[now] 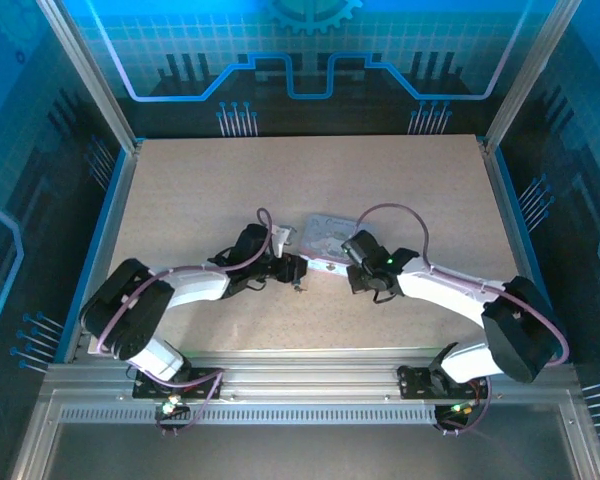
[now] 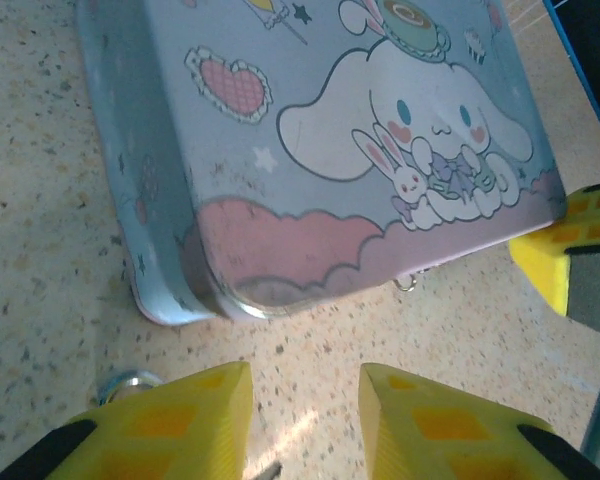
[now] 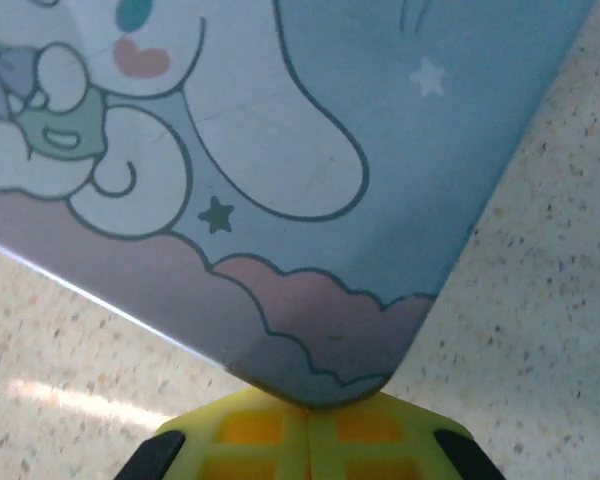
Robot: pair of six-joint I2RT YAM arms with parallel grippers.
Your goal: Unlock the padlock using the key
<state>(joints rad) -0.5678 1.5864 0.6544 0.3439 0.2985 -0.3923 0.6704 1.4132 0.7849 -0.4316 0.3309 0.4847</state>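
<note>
The left gripper [image 2: 305, 400] is part way open; nothing sits between its fingers that I can see; it hangs just beside the near edge of the tin [image 2: 310, 130]. The right gripper [image 3: 305, 410] is shut tight on nothing; its tips touch a corner of the tin. I think the padlock [image 2: 408, 283] is the small metal thing on the table by the left fingers. The key [image 2: 268, 468] may be the thin dark sliver by the left fingers; too small to be sure. To do this well: pick the key up by its fat end; keep the tin from sliding; push in straight.
</note>
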